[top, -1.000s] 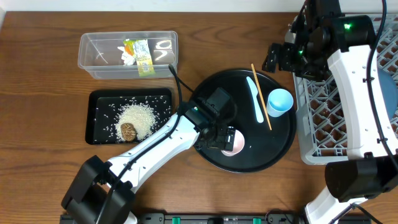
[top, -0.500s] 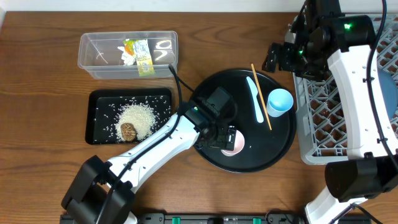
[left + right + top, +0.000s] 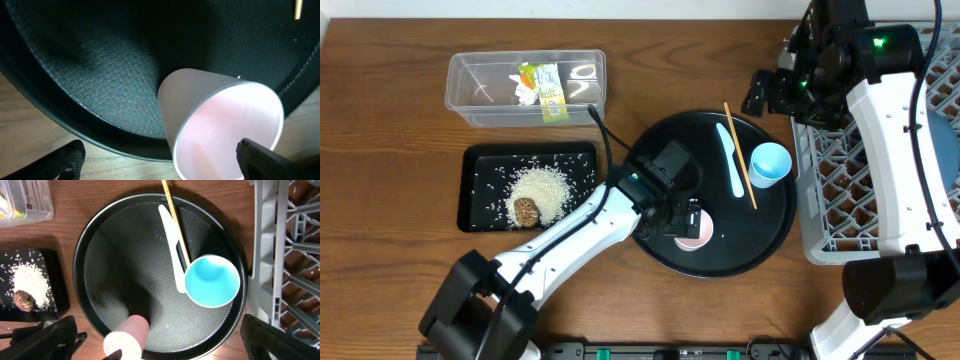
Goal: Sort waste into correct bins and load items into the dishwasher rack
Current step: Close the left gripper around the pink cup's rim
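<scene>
Left hand (image 3: 685,222) spread wide around the small pink cup (image 3: 220,125), which stands upright near the front edge of the round black tray (image 3: 100,255).

Only the left wrist view shows the cup's open mouth between the fingers; contact is unclear. The right wrist view shows the light blue cup (image 3: 212,280) upright by the tray's right edge, touching the white utensil (image 3: 170,235) and chopstick (image 3: 175,225). The overhead view places the right hand (image 3: 767,93), wide and empty, beside the grey rack (image 3: 865,170).

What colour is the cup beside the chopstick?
The cup is light blue, clearest in the right wrist view.
</scene>
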Action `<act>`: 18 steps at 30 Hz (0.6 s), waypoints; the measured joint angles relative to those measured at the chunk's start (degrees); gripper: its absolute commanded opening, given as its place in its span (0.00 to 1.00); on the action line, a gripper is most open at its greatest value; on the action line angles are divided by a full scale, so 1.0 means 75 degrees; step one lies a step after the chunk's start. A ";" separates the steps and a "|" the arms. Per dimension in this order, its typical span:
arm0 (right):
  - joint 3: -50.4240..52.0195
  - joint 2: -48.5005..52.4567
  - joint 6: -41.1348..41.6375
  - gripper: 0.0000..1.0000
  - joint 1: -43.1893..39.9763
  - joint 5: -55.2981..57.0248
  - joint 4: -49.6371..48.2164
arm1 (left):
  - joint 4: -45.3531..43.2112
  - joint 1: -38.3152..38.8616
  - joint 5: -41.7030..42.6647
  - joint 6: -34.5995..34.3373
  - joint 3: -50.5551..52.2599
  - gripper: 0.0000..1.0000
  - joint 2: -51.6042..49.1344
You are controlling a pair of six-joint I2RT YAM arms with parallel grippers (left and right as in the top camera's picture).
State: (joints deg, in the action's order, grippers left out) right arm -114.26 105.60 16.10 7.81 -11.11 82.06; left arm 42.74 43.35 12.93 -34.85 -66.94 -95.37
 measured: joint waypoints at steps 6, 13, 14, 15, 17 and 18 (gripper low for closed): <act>0.0000 0.0000 0.0000 0.99 0.0000 0.0000 -0.0003 | -0.0280 0.0032 -0.0239 -0.0134 0.0341 0.98 -0.0017; 0.0000 0.0000 0.0000 0.99 0.0000 -0.0003 0.0000 | -0.0391 0.0035 -0.0341 -0.0219 0.0370 0.69 -0.0020; 0.0000 0.0000 0.0000 0.99 0.0000 0.0000 0.0000 | -0.0402 0.0035 -0.0356 -0.0239 0.0370 0.65 -0.0020; 0.0000 0.0000 0.0000 0.99 0.0000 0.0000 0.0000 | -0.0414 0.0035 -0.0350 -0.0236 0.0370 0.62 -0.0020; 0.0000 0.0000 0.0000 0.99 0.0000 -0.0003 0.0000 | -0.0423 0.0035 -0.0356 -0.0242 0.0370 0.55 -0.0020; 0.0000 0.0000 0.0000 0.99 0.0000 -0.0003 0.0000 | -0.0423 0.0035 -0.0356 -0.0242 0.0370 0.52 -0.0020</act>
State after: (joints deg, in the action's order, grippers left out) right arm -114.26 105.60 16.10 7.81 -11.14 82.06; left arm 39.57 43.62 10.26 -36.67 -64.16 -95.53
